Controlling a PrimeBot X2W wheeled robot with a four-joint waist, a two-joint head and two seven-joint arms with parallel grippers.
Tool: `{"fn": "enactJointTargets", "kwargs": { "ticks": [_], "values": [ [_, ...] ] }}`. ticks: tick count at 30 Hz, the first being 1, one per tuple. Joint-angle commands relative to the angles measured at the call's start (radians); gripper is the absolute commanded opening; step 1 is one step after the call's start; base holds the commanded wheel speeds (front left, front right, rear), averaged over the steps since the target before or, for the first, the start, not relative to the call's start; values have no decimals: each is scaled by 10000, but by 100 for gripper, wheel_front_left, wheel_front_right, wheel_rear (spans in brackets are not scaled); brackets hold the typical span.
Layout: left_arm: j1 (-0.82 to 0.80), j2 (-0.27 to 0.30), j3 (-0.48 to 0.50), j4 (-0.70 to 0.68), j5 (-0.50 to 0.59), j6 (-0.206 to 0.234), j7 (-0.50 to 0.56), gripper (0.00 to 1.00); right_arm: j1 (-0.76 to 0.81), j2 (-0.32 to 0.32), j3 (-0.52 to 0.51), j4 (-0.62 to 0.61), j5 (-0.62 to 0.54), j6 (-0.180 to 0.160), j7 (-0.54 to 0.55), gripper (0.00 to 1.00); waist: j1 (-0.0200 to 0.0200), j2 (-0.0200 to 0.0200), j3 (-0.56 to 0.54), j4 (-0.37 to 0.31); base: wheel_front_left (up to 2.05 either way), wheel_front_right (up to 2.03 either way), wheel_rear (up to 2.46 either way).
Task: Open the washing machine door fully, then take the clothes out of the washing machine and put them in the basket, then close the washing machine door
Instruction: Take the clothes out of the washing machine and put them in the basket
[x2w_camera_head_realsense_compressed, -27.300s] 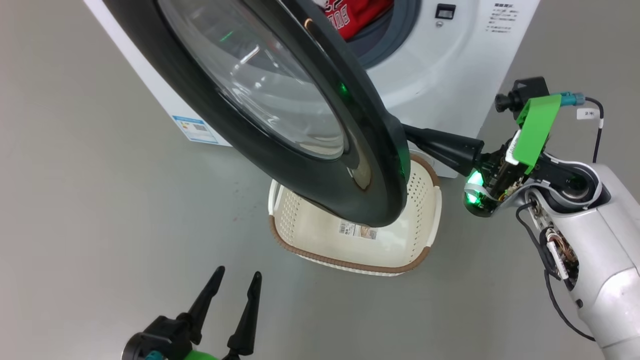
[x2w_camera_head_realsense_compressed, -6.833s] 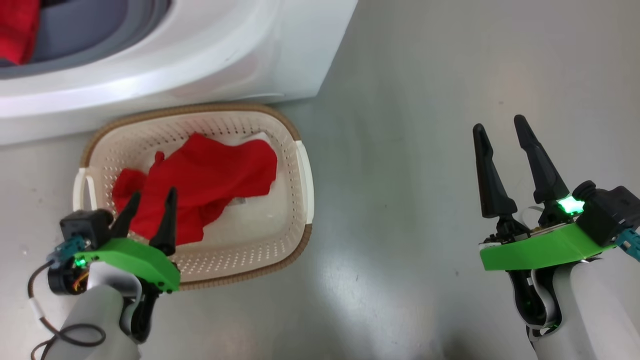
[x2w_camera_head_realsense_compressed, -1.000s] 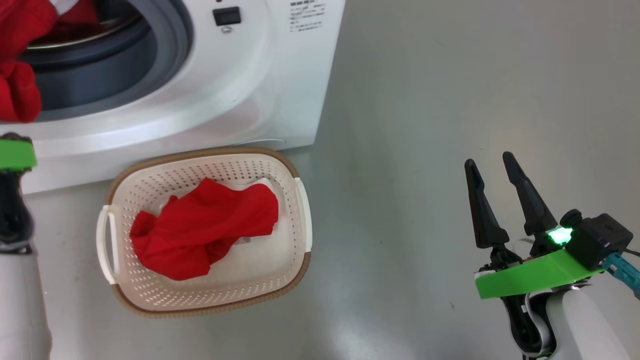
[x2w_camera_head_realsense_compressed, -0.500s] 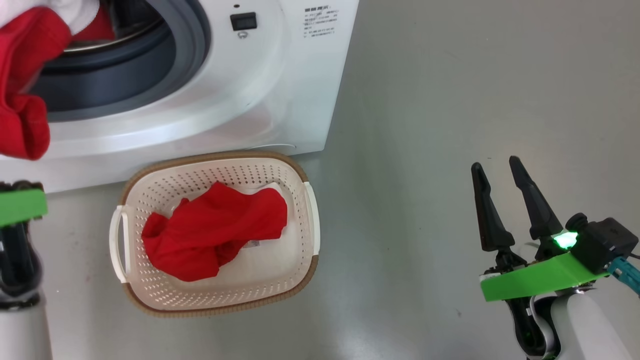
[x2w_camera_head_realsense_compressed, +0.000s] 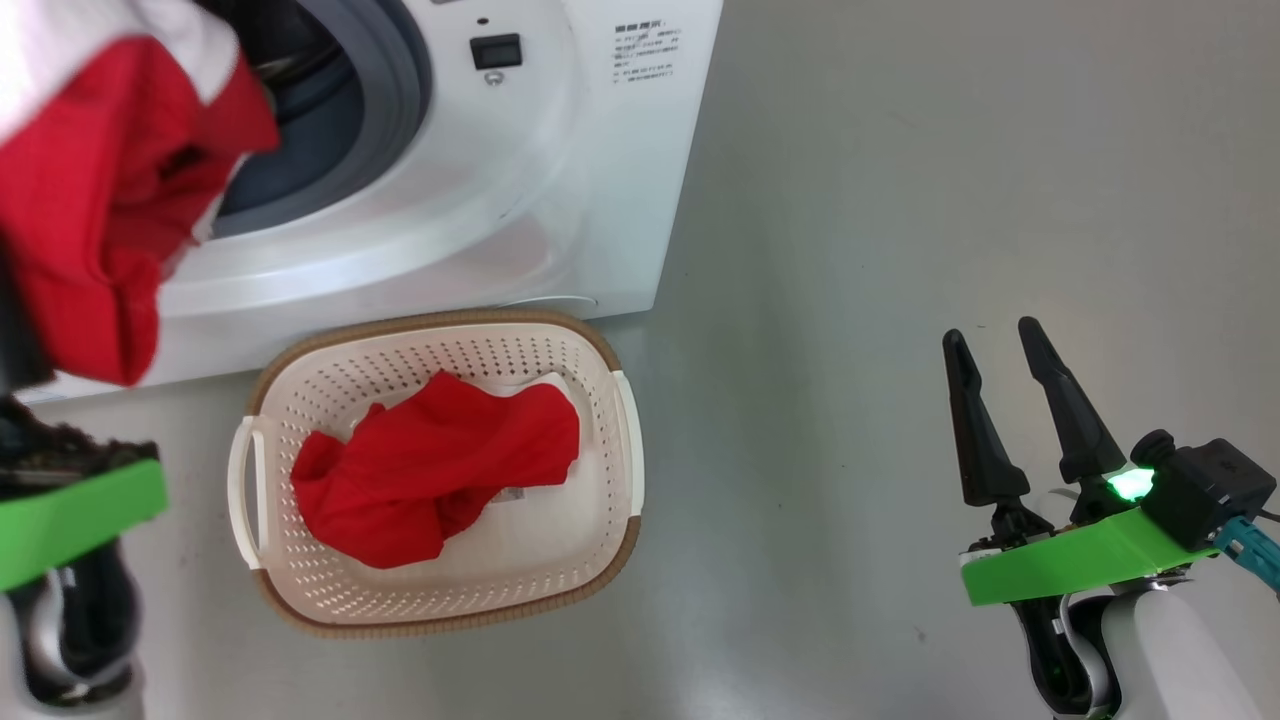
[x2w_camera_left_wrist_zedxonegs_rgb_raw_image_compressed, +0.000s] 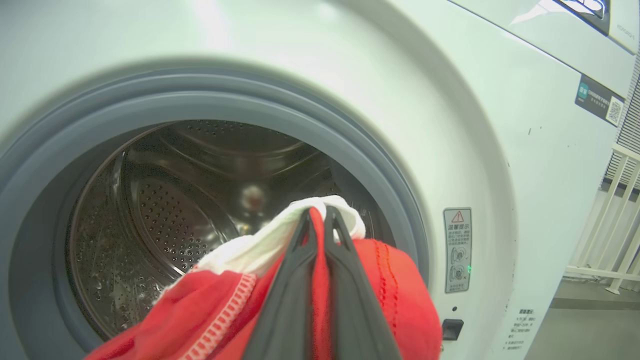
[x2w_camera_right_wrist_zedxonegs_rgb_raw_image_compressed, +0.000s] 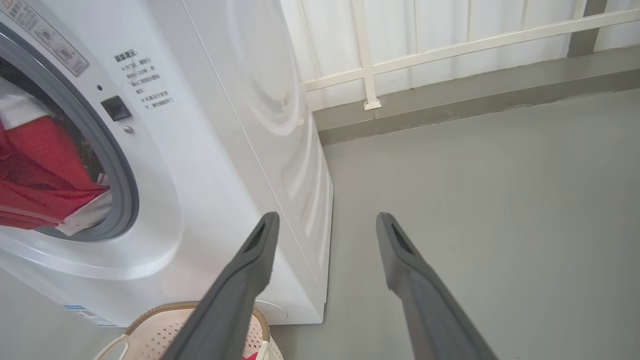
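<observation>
The white washing machine stands at the upper left with its drum showing; the washing machine door is out of view. My left gripper is shut on a red garment with white trim, one of the clothes, which hangs in front of the opening, up and to the left of the basket. The cream basket sits on the floor against the machine's front, with another red garment in it. My right gripper is open and holds nothing, over the floor to the right of the basket.
Grey floor stretches to the right of the machine. In the right wrist view a white railing and a low kerb run along the back behind the machine. The basket's rim shows to the left of the right gripper.
The held red garment has come further out of the drum opening and now hangs lower and nearer the basket. My left wrist has moved in with it. The right arm has come away from the door and is now still.
</observation>
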Motion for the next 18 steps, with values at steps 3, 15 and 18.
{"fn": "enactJointTargets", "kwargs": {
  "ticks": [3,15,18],
  "values": [
    [435,243,66,-25,220,-63,-44,0,248,-10,232,-218,-61,4,-63,100,0,0,-17,-16,0,0,0],
    [1081,-134,-659,2710,169,-63,-44,0,148,-10,346,-215,-12,4,-63,100,0,0,274,-19,0,0,0],
    [860,32,-903,3693,316,-63,-44,0,30,-10,365,-253,-4,4,-63,100,0,0,485,-39,0,0,0]
  ]
}}
